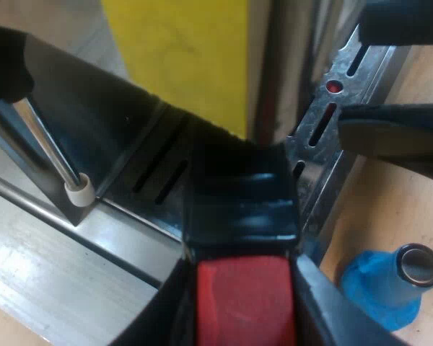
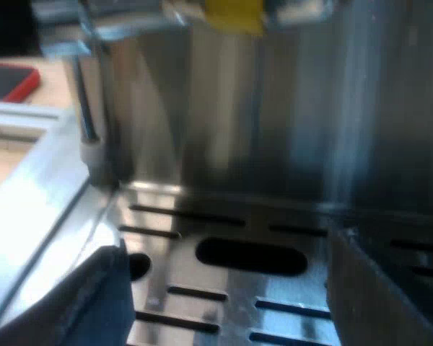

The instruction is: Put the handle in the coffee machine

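Note:
The holder's dark handle [image 1: 239, 202] with its red end [image 1: 245, 299] reaches in under the espresso machine's front, above the slotted drip tray [image 1: 155, 169]. My left gripper [image 1: 242, 317] is shut on the handle near the red end, one black finger on each side. The holder's metal head is hidden. My right gripper [image 2: 231, 303] stands open just above the drip tray [image 2: 224, 216], with nothing between its fingers [image 2: 94, 303]. In the left wrist view the right gripper [image 1: 393, 79] hangs over the tray's far end.
The steam wand [image 1: 47, 144] with a white tip [image 1: 79, 191] hangs beside the tray; the wand [image 2: 83, 108] stands well away from my right gripper. A blue tamper [image 1: 390, 285] stands on the wooden table beside the tray. A yellow panel [image 1: 180, 58] is on the machine's front.

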Available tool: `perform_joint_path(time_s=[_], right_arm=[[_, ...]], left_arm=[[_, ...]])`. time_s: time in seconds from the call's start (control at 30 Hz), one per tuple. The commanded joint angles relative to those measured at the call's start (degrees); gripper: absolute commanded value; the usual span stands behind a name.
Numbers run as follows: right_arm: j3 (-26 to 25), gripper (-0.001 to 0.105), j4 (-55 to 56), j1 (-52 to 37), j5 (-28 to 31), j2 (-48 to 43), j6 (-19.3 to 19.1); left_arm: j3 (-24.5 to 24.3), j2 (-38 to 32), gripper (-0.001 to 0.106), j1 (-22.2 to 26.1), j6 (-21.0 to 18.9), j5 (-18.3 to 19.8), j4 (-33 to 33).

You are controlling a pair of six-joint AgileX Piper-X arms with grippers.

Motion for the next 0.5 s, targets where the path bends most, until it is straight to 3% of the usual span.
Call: perform_joint_path(time_s=[0.03,0.1,0.23,0.4,0.5], right_arm=[[3.3,0.060,-6.5,-1.9,-2.7,-0.2,-1.1],[4.6,0.060,-9.9,-2.7,-3.9,0.1,-2.8],[4.8,0.060,-17.0,-3.8,-6.9,2.3,-10.0],[4.8,0.060,-24.2,-3.9,-6.8,5.9,-12.2],[4.8,0.049,-28.3,-3.9,-5.8,8.2,-12.2]], left_arm=[[-2.1,-2.0,0.000,0.2,-1.3,7.9,-2.8],[-2.1,-2.0,0.000,0.2,-1.3,8.2,-2.8],[-2.1,-2.0,0.000,0.2,-1.3,8.2,-2.8],[-2.1,-2.0,0.000,0.2,-1.3,8.2,-2.8],[-2.1,-2.0,0.000,0.2,-1.3,8.2,-2.8]])
